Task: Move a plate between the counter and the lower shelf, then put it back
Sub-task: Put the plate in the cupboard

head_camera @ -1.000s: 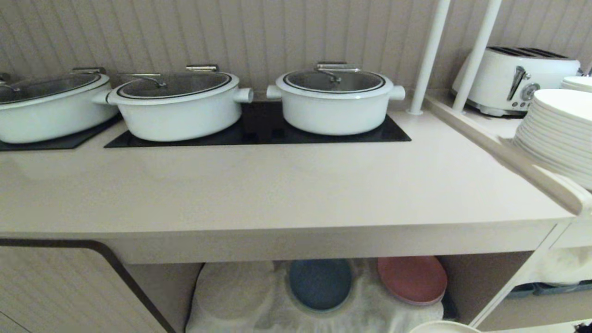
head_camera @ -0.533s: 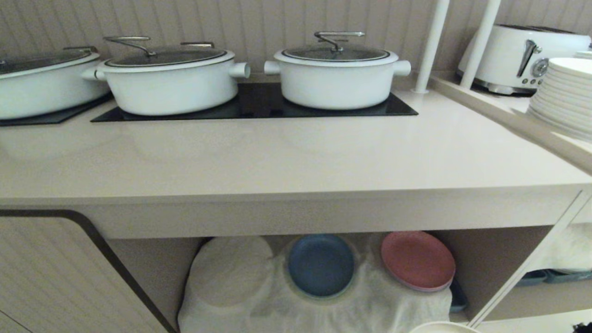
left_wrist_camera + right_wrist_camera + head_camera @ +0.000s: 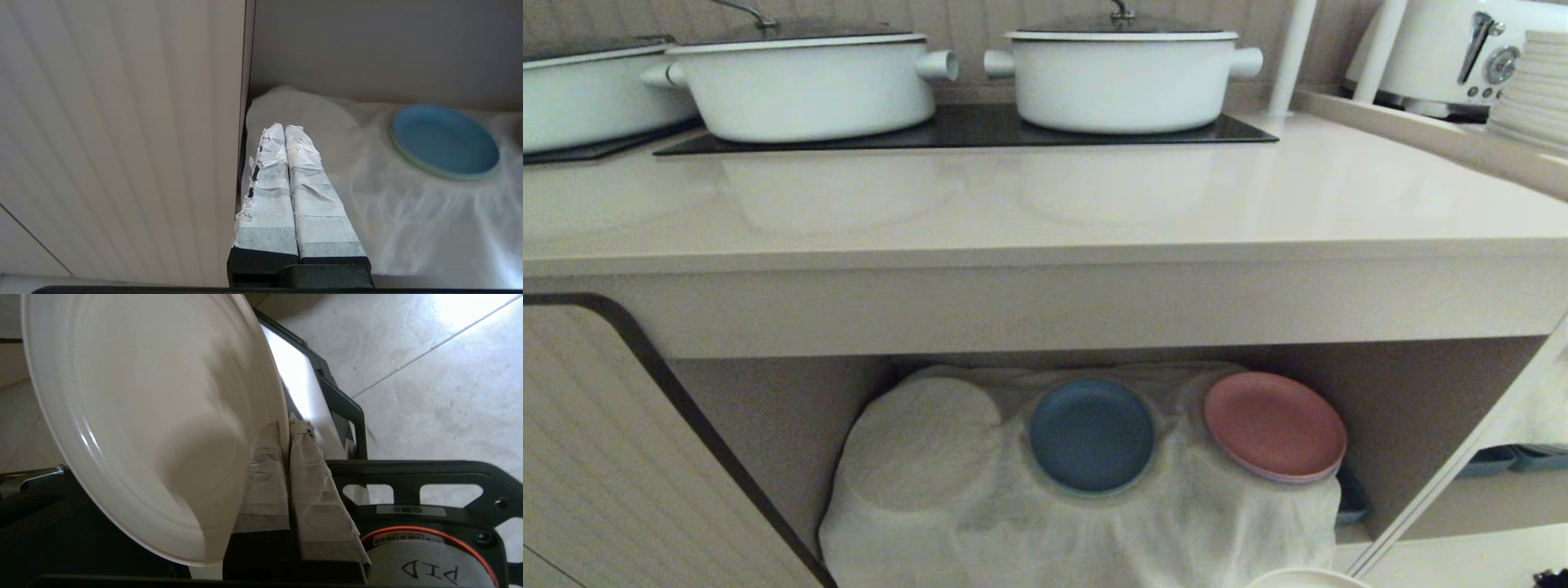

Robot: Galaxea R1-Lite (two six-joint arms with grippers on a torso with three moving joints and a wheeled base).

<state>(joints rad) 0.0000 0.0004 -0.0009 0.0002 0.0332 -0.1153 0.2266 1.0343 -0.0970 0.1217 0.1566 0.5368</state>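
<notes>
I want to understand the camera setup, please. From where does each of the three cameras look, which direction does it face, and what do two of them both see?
Head view: from the robot's head, facing forward and down at the counter and lower shelf; no arm shows.
Left wrist view: behind the left gripper, facing into the shelf niche; its taped fingers show, shut.
Right wrist view: behind the right gripper, facing the tiled floor; fingers shut on the cream plate, robot base below.
Shared: head and left wrist views both show the blue plate on the white cloth.

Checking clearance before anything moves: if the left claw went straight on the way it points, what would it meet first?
Probably the white cloth covering the lower shelf, right beside the cabinet panel. The shut left claw aims at the cloth's bare hump, well clear of the blue plate. Depth is unclear.
</notes>
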